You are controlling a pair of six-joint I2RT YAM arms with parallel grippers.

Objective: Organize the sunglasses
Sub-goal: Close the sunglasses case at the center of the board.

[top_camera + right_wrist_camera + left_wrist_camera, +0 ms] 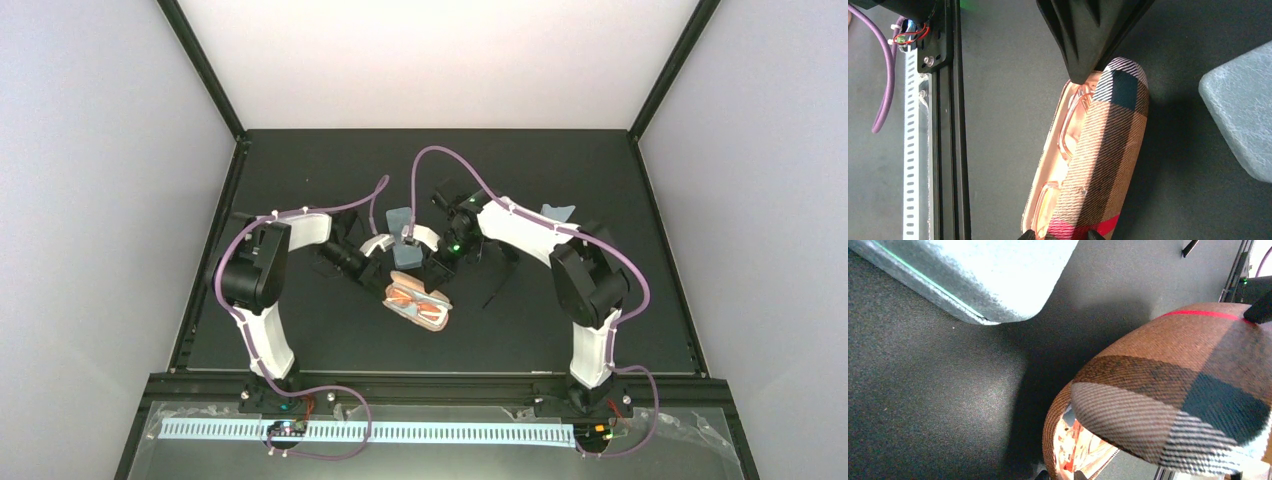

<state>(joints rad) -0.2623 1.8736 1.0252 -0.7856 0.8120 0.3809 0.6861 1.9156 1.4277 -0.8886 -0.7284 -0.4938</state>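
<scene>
Plaid case [1173, 390] at lower right of left wrist view; right wrist reveals sunglasses [1070, 125] inside

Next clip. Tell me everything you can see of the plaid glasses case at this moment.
The plaid case is oblong, covered in woven brown, black and white check with one red stripe near an end. Its lid stands partly closed over a pale pink lining, where the reddish translucent sunglasses lie. It rests on the dark table, apart from a blue-grey case. The left gripper sits at its open edge; the right gripper straddles the striped end. Whether either grips it is unclear.
</scene>
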